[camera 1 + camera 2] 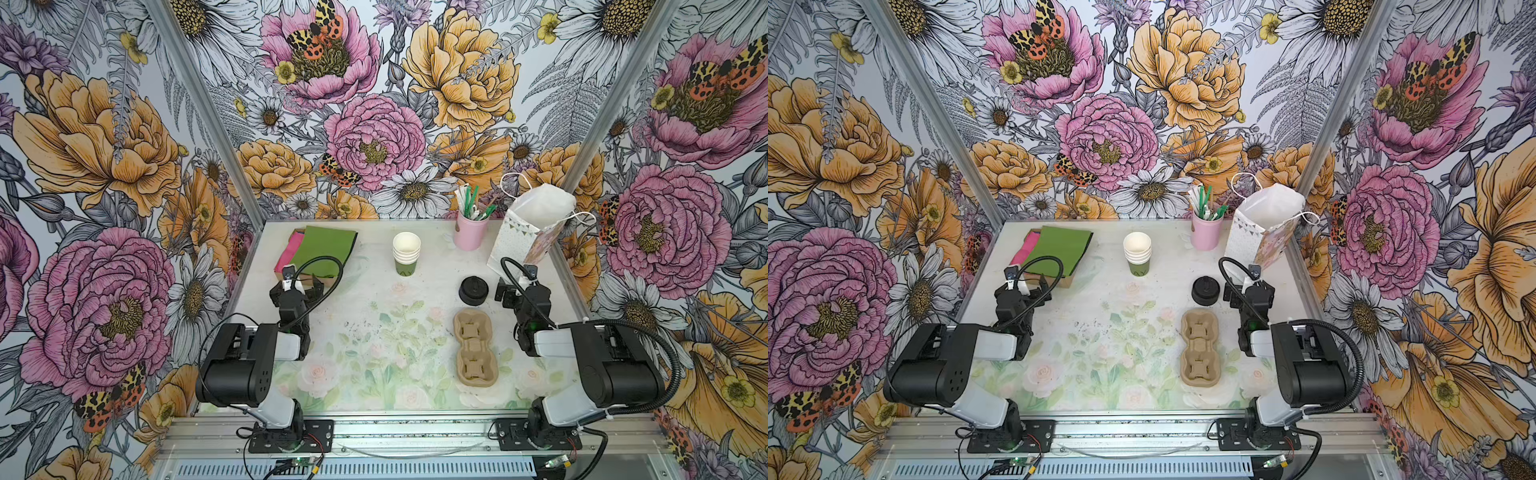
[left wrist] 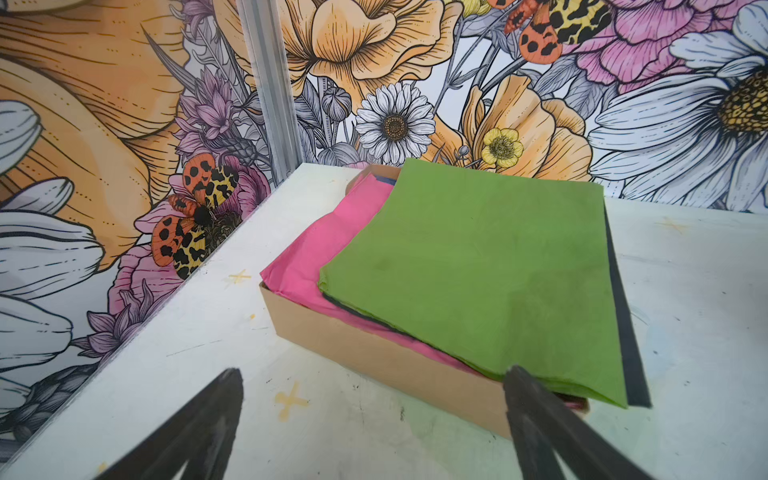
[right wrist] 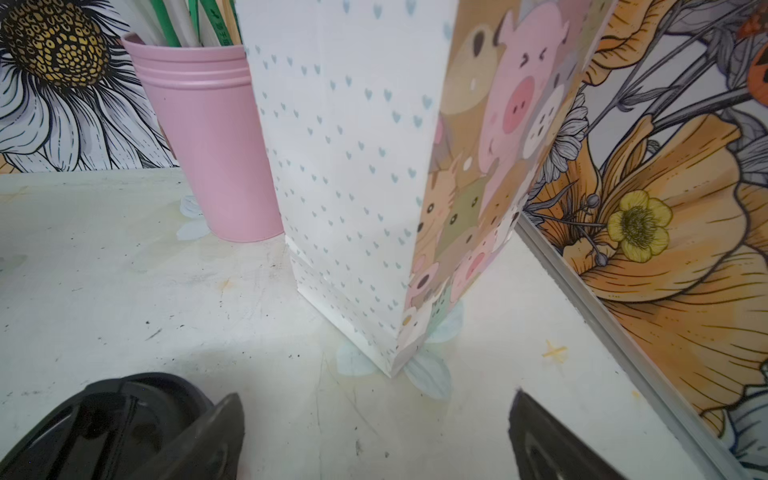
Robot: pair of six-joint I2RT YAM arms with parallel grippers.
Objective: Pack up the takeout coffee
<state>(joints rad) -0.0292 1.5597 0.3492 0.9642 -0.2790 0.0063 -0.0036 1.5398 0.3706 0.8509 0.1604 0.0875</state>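
Observation:
The takeout coffee does not show in any view. My left gripper (image 1: 300, 284) (image 2: 374, 374) stands open over bare table, just in front of a cardboard box of green and pink paper sheets (image 1: 322, 249) (image 2: 469, 270). My right gripper (image 1: 521, 286) (image 3: 376, 397) is open too, empty, facing the foot of a white patterned paper bag (image 1: 528, 232) (image 3: 353, 166). Loose black lids (image 1: 473, 291) (image 3: 104, 419) sit just left of its left finger. A brown pulp cup carrier (image 1: 473, 347) lies empty on the table, in front of the lids.
A stack of lidless white-and-green paper cups (image 1: 406, 253) stands at the back middle. A pink cup of straws and stirrers (image 1: 470, 232) (image 3: 208, 145) stands beside the bag. Flowered walls close the table on three sides.

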